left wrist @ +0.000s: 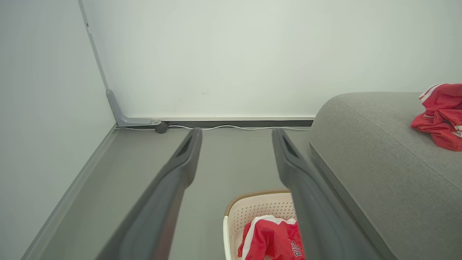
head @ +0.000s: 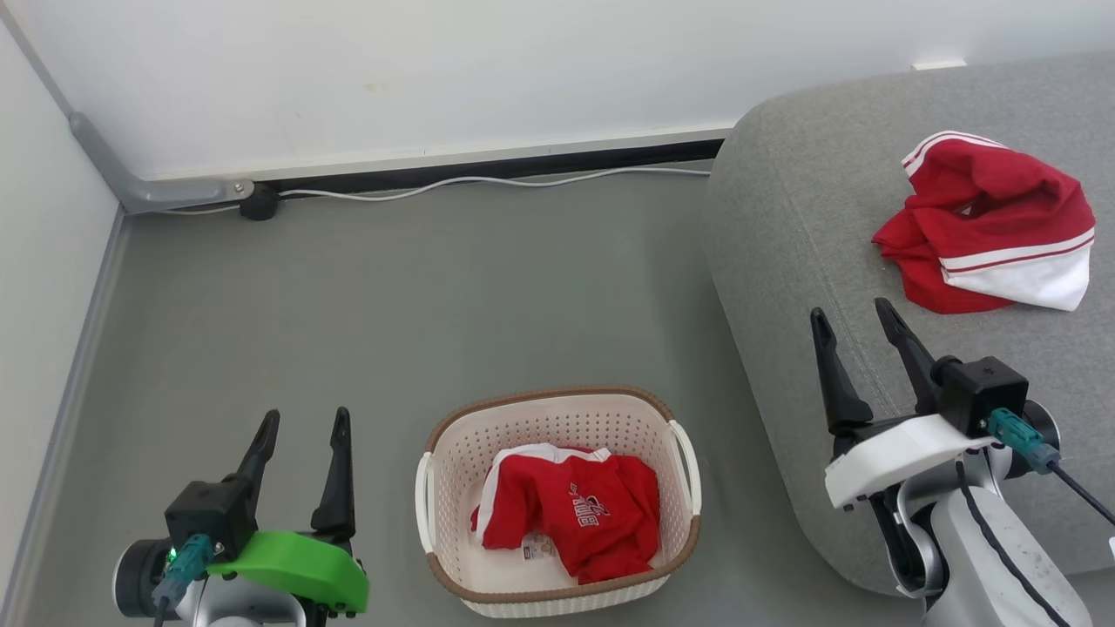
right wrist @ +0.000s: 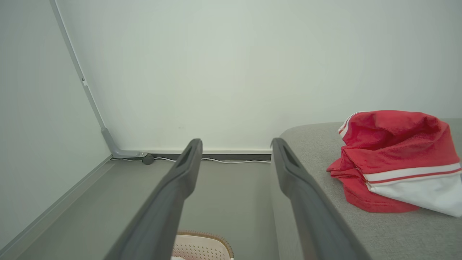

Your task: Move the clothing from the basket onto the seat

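Red striped garment (head: 989,222) is already on the seat (head: 801,218), well in from its left edge, so I'd call it halfway. The logo garment (head: 575,509) sits in the basket (head: 557,396), toward its near rim. My left gripper (head: 305,418) and right gripper (head: 849,309) both hang spread wide, carrying nothing.

In the head view, the basket (head: 549,396) stands on the floor (head: 348,305) with one garment (head: 575,509) inside it. The seat (head: 801,218) lies at the basket's 2 o'clock, and the other garment (head: 984,226) rests on top of it. The left gripper (head: 305,418) sits at the basket's 9 o'clock, and the right gripper (head: 849,306) at its 3 o'clock, over the seat's near edge. At 12 o'clock a cable (head: 488,180) runs along the foot of the wall (head: 435,70).
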